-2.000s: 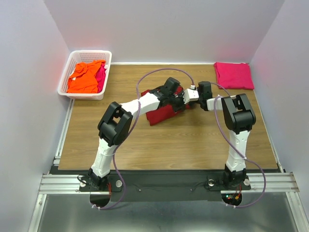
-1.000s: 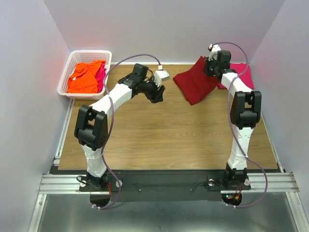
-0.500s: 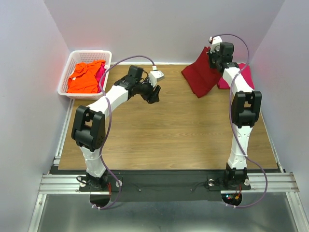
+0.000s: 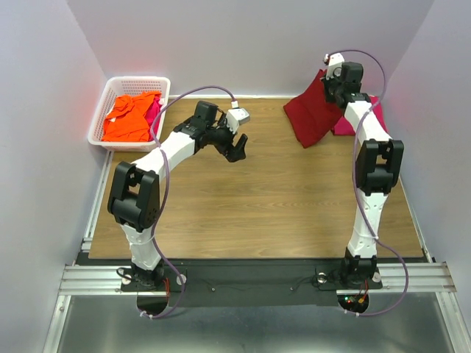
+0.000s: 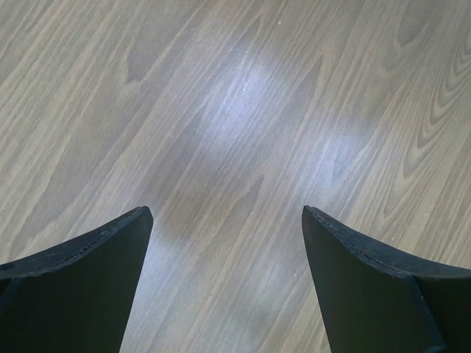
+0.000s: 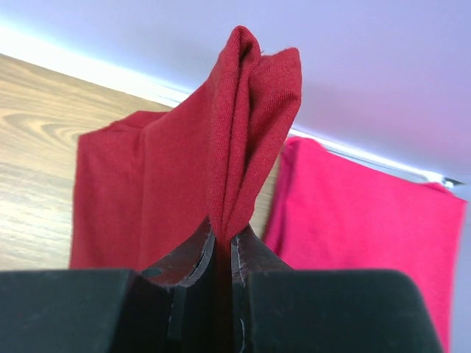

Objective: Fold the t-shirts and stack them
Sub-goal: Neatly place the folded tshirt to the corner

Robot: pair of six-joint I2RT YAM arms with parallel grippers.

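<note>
A folded dark red t-shirt [image 4: 310, 114] hangs at the far right of the table, pinched by my right gripper [image 4: 328, 82], which is shut on a bunched fold of it [image 6: 243, 132]. Behind it lies a folded magenta-pink t-shirt [image 4: 368, 118], also seen in the right wrist view [image 6: 368, 220]. An orange t-shirt [image 4: 129, 116] and a pink one [image 4: 154, 114] lie in the white basket [image 4: 101, 129]. My left gripper [image 4: 237, 151] hovers open over bare wood [image 5: 228, 147], its fingers [image 5: 81, 279] wide apart with nothing between them.
The white lattice basket sits at the table's far left corner. Grey walls close in the back and both sides. The wooden table [image 4: 250, 213] ends at a metal rail [image 4: 250, 276] near the arm bases.
My right gripper has carried the dark red t-shirt farther right and up, over the pink one. My left gripper has opened wide and swung slightly up.
</note>
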